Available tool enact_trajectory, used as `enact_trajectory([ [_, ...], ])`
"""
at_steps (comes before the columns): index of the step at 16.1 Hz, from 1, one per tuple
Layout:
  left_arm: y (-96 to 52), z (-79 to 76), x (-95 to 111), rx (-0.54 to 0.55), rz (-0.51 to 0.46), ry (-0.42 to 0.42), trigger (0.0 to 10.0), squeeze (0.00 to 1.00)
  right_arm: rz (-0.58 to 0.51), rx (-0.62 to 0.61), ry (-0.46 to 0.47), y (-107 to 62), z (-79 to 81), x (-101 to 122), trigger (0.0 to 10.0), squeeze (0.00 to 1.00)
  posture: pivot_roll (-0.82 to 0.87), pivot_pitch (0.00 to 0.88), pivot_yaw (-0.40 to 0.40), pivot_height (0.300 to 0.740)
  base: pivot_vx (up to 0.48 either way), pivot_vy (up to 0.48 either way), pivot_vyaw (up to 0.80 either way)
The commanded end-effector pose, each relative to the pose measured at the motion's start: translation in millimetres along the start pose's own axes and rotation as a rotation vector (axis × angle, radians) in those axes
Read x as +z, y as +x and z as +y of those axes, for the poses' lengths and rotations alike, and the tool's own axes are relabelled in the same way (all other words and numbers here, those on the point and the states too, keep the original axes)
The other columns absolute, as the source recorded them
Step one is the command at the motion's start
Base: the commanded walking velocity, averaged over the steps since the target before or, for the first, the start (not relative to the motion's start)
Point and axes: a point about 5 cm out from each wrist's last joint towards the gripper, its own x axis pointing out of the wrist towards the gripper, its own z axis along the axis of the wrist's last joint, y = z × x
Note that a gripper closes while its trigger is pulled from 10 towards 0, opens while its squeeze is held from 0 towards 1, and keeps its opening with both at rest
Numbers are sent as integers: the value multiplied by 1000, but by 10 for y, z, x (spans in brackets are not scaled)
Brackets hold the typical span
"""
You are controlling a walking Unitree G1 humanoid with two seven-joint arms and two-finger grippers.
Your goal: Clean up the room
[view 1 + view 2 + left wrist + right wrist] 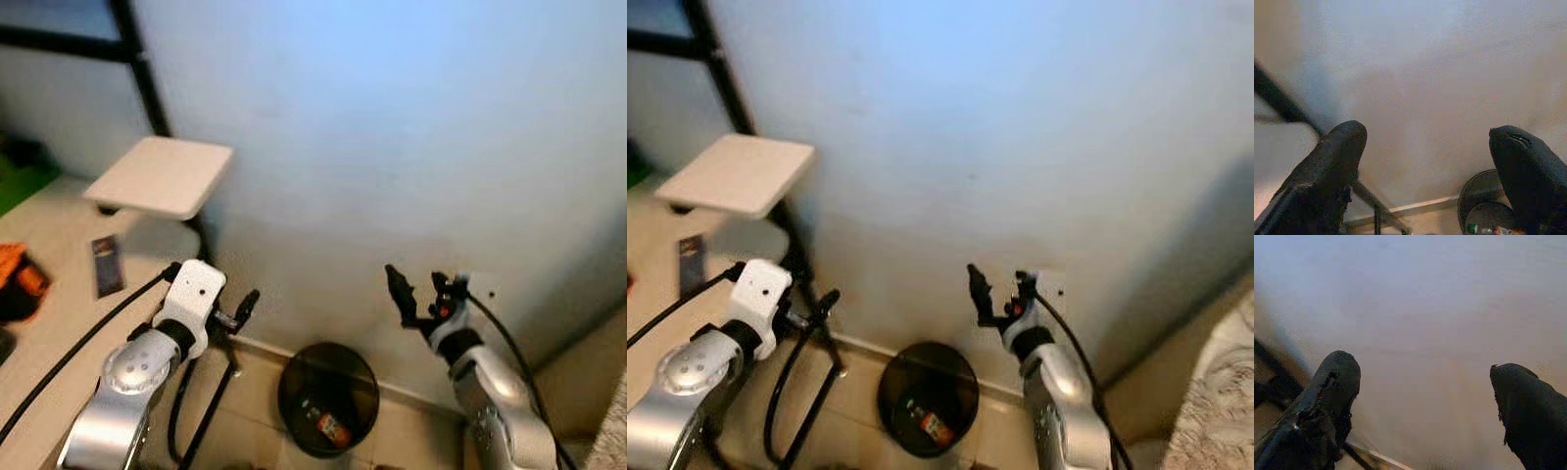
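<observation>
Below the pale wall (392, 147), a black bin (327, 397) stands on the floor between both raised arms, litter inside. Left gripper (1427, 156) spread wide, holding nothing; right gripper (1425, 396) likewise wide apart and empty.

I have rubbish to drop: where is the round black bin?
The round black bin stands on the floor against the pale wall, low between both arms.

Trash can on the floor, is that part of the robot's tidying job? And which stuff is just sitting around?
Part of the job:
- black trash can by the wall, with a bottle lying inside
- left pincer and right pincer, both open and holding nothing

Just sitting around:
- white board on the black stand
- dark card on the table
- orange thing at the table's edge
</observation>
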Motion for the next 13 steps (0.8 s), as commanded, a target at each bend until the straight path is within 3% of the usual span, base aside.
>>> enact_trajectory([
  [1,7,4,-17,13,20,14,10000,0,-29,-15,-17,-16,-23,42,10000,1000,-21,0,0,740,0,0,-800],
  [6,-41,17,-10,48,22,17,10000,0,-39,9,-24,0,-22,104,10000,1000,-1,0,-1,740,0,0,-800],
  [13,-72,124,-33,148,16,-119,10000,0,-11,37,-31,60,70,96,10000,1000,-24,0,15,740,0,0,-800],
])
